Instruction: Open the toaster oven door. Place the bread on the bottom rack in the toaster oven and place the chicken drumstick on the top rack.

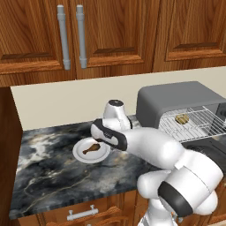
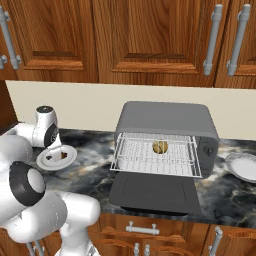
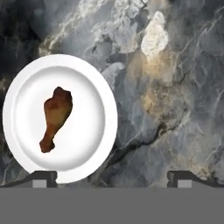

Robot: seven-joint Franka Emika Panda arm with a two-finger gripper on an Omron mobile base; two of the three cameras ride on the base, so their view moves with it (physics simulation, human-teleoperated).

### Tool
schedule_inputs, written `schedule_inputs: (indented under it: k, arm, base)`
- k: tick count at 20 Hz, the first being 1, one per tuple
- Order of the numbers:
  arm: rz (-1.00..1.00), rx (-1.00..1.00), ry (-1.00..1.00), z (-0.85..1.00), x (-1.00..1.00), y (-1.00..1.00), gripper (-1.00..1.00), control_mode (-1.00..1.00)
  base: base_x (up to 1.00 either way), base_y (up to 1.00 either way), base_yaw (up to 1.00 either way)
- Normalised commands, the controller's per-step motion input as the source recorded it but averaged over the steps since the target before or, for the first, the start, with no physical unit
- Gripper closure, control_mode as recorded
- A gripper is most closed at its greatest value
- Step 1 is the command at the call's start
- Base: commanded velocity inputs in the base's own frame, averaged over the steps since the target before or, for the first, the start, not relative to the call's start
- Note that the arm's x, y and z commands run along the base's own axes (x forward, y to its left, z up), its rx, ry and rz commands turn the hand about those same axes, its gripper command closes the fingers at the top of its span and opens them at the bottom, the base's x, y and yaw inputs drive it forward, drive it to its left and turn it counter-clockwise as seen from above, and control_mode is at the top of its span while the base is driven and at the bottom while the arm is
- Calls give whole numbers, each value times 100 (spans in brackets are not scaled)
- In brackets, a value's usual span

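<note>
— fingers (image 3: pixel 113 178) first: how do they stand?
— spread wide, with nothing between them. in the hand view the two dark tips sit at the bottom edge, one over the rim of the white plate (image 3: pixel 94 78), the other over bare marble worktop (image 3: pixel 175 96).
— and the chicken drumstick (image 3: pixel 55 118)?
— lying on that plate, a little off its middle, thick end toward the top of the hand view and thin bone end toward the bottom. the fingers hang above it and touch nothing.
— where is the plate in the room?
— on the dark marble worktop, to the left of the toaster oven (image 2: pixel 167 120), apart from it. in the left base view the arm's wrist is over the plate's right side, and the drumstick shows just to its left.
— the toaster oven door (image 2: pixel 155 194)?
— down flat, fully open, lying out in front of the oven above the worktop's edge.
— the bread (image 2: pixel 160 147)?
— inside the open oven, on a silver wire rack (image 2: pixel 150 162) that is pulled forward out over the door. the roll sits toward the back of the rack, about mid-width. i can make out one rack clearly; whether it is the lower or the upper one i cannot tell from these views.
— anything else on the worktop?
— a second white plate (image 2: pixel 242 167), right of the oven, near the picture's edge. wooden cabinets (image 2: pixel 150 40) hang above.
</note>
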Motion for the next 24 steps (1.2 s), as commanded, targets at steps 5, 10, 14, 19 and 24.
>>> schedule_inputs:
  k: [5,10,14,19,24]
  arm:
    - [6,3,6,-27,25,12,-100,-100]
    - [2,0,0,-26,27,26,-100,-100]
    - [0,0,0,-22,30,26,-100,-100]
    - [0,0,0,-23,27,6,-100,-100]
    - [0,0,0,-19,31,-2,-100,-100]
  base:
    - [0,0,0]
    - [0,0,0]
    - [0,0,0]
    - [0,0,0]
    - [0,0,0]
